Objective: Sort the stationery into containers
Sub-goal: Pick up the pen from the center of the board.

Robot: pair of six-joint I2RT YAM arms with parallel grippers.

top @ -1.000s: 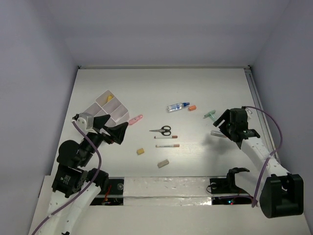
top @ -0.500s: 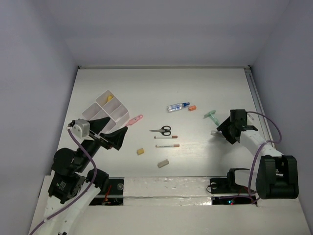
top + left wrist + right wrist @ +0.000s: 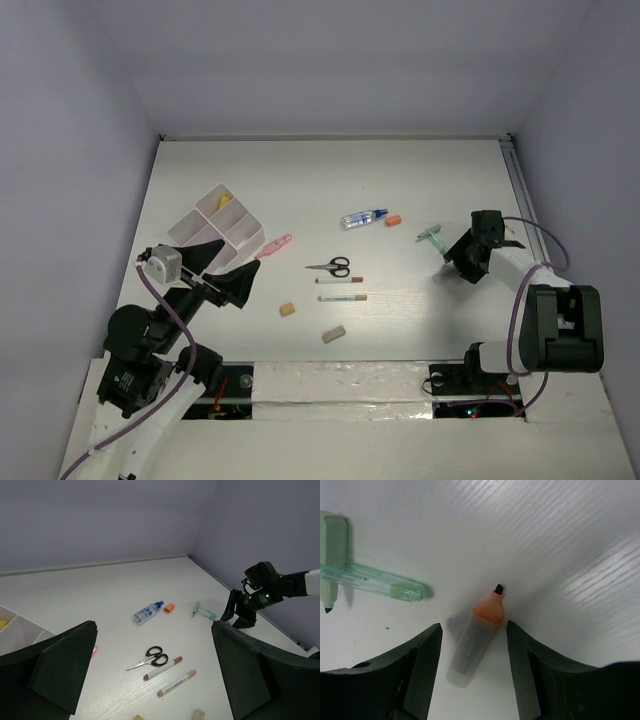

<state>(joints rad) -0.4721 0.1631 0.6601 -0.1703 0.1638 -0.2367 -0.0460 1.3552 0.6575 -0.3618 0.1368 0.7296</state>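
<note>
My right gripper (image 3: 474, 629) stands open low over the table, one finger on each side of an uncapped orange-tipped highlighter (image 3: 471, 650) that lies flat, with a gap on both sides. A green marker (image 3: 375, 582) lies just beyond it. From above, the right gripper (image 3: 467, 260) is at the table's right side. My left gripper (image 3: 153, 630) hangs open and empty above the table, beside the white compartment tray (image 3: 197, 226). Black-handled scissors (image 3: 331, 266), two brown-capped markers (image 3: 340, 281), a pink marker (image 3: 277, 243), a yellow eraser (image 3: 287, 310) and a beige eraser (image 3: 333, 334) lie mid-table.
A small blue-capped bottle (image 3: 362, 217) and an orange cap (image 3: 393, 220) lie behind the scissors. A yellow piece (image 3: 224, 200) sits in a far tray compartment. The right wall and a rail (image 3: 520, 190) run close to the right gripper.
The right gripper has dropped and turned over the highlighter, its jaws narrowing around it. The left gripper drew back a little toward its base, still open.
</note>
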